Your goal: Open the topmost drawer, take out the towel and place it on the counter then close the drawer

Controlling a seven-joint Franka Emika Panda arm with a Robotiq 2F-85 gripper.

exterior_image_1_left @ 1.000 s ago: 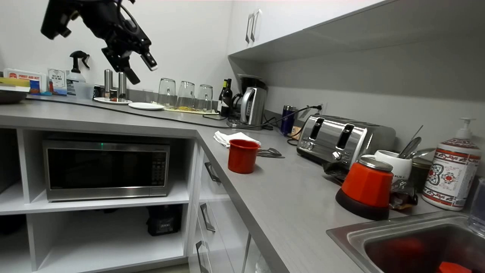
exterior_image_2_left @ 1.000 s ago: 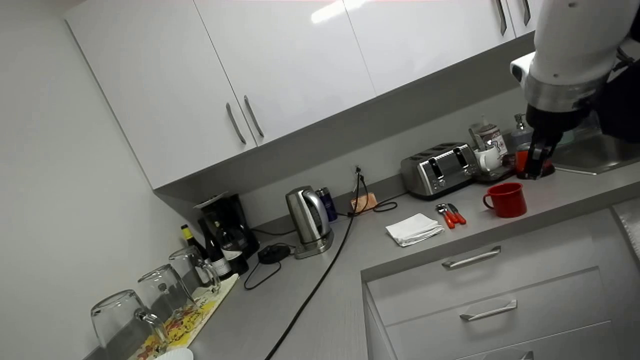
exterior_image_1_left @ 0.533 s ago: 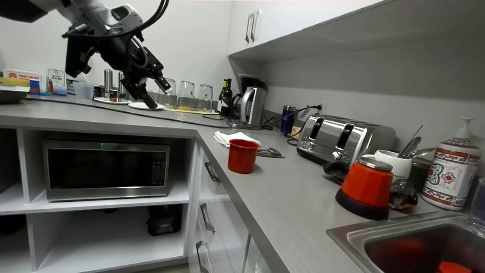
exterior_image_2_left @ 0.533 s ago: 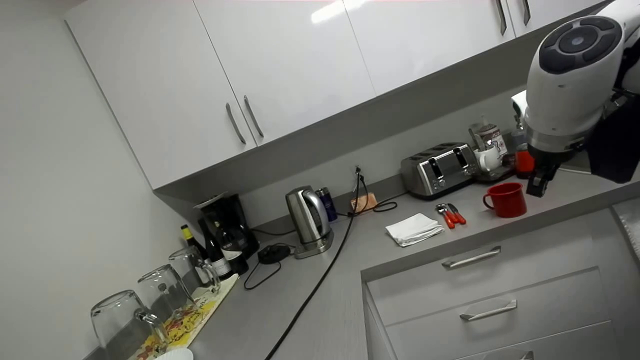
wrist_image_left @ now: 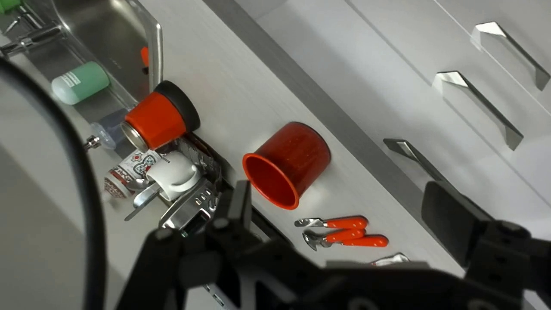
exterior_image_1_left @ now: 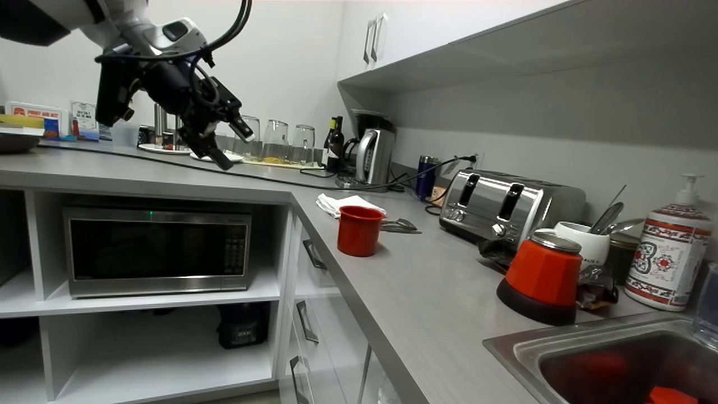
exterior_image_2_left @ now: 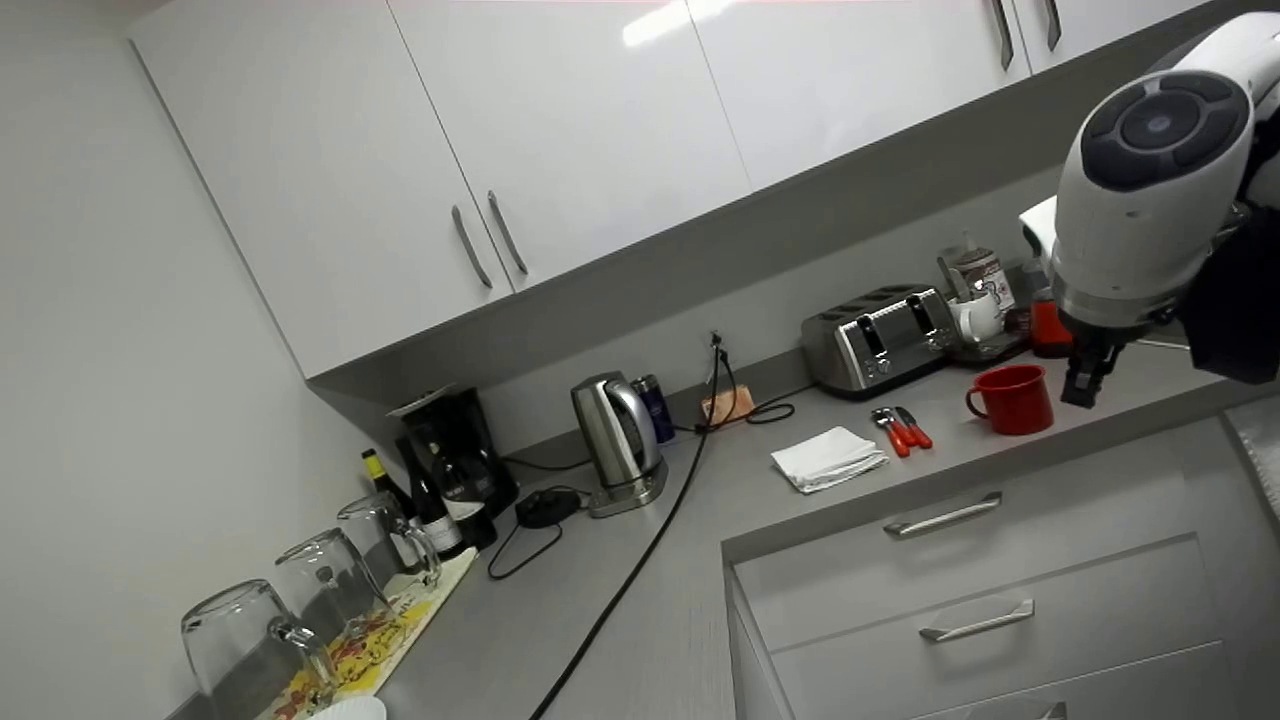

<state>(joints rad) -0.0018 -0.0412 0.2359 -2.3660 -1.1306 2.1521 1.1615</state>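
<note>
The topmost drawer (exterior_image_2_left: 970, 555) is shut beneath the counter (exterior_image_2_left: 650, 620), its silver bar handle (exterior_image_2_left: 943, 515) uncovered in an exterior view. No towel from the drawer can be seen; it is hidden. My gripper (exterior_image_1_left: 234, 150) hangs in the air, angled down, with its two fingers well apart. In an exterior view the gripper (exterior_image_2_left: 1082, 388) appears just right of the red cup. From the wrist, the space inside the gripper (wrist_image_left: 340, 191) holds nothing, and one finger (wrist_image_left: 447, 219) covers part of the handle (wrist_image_left: 415, 157). How far apart finger and handle are, I cannot tell.
A red cup (wrist_image_left: 292, 159), red-handled cutlery (exterior_image_2_left: 902, 432) and a folded white cloth (exterior_image_2_left: 828, 458) lie near the counter edge. Behind them stand a toaster (exterior_image_2_left: 880, 340) and kettle (exterior_image_2_left: 618, 440). A black cable (exterior_image_2_left: 650, 550) crosses the counter; the sink (exterior_image_1_left: 606, 348) is beyond.
The arm has come down, quickly at first and then only slightly. In an exterior view the gripper also shifted right. Its fingers stayed apart; the drawer and counter items have not moved.
</note>
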